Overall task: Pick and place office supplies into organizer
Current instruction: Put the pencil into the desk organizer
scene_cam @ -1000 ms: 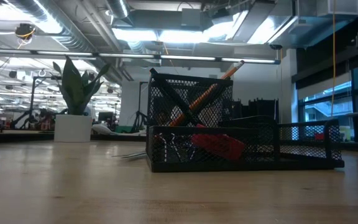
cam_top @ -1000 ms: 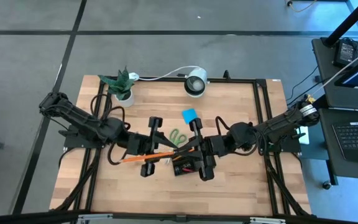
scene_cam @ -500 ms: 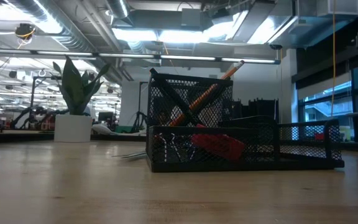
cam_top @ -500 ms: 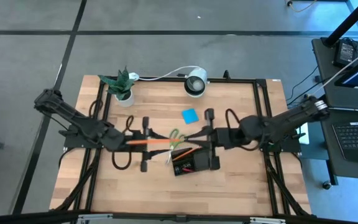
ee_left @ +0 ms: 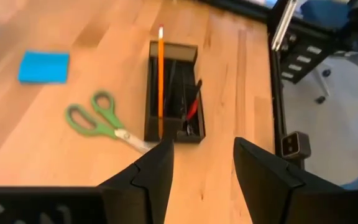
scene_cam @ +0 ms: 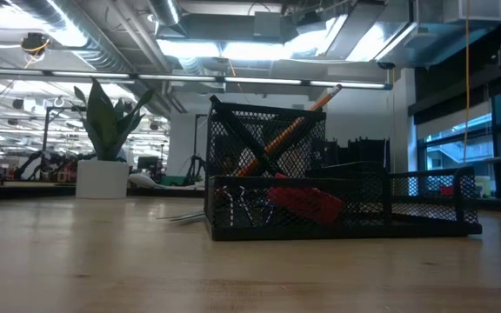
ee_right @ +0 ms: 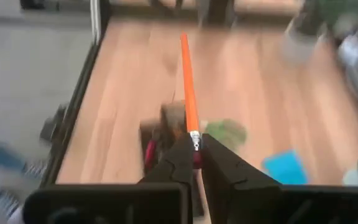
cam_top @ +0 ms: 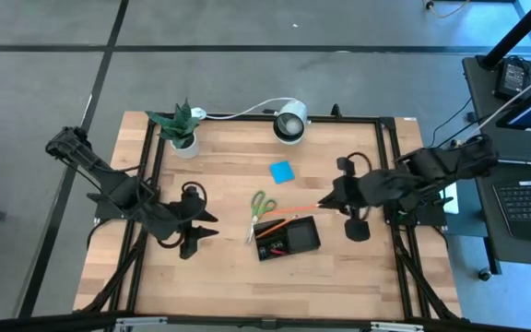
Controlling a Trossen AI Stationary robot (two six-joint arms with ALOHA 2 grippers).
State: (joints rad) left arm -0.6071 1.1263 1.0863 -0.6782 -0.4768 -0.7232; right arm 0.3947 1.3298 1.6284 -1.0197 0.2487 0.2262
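The organizer [cam_top: 289, 238] is a black mesh tray near the table's middle, with an orange pencil [scene_cam: 285, 130] leaning in its tall end. Green-handled scissors [cam_top: 259, 207] and a blue sticky-note pad [cam_top: 281, 171] lie on the table behind it. My right gripper [cam_top: 330, 202] hovers right of the organizer, shut on a second orange pencil [cam_top: 293, 213]. My left gripper [cam_top: 206, 229] stands open and empty left of the organizer, its fingers [ee_left: 160, 168] aimed at the organizer [ee_left: 197, 53]. My right gripper pinches the orange pencil at its ferrule end [ee_right: 194, 134] between the two fingertips. The fingers slant down from the table's right side. The pencil runs on ahead in line with them, toward the table's left, above the organizer's far edge. I cannot tell whether its far tip [ee_right: 183, 41] touches anything.
A potted green plant [cam_top: 181, 129] and a white round lamp [cam_top: 290, 123] with its cord stand at the table's far edge. Bare wood lies near the front edge and left of the organizer. A black frame [cam_top: 390, 175] borders the table's right side.
The two arms have drawn apart. My left gripper has let go of the orange pencil and backed toward the table's left edge, turning as it went. My right gripper has pulled back toward the right edge and tipped downward, carrying the pencil rightward over the organizer.
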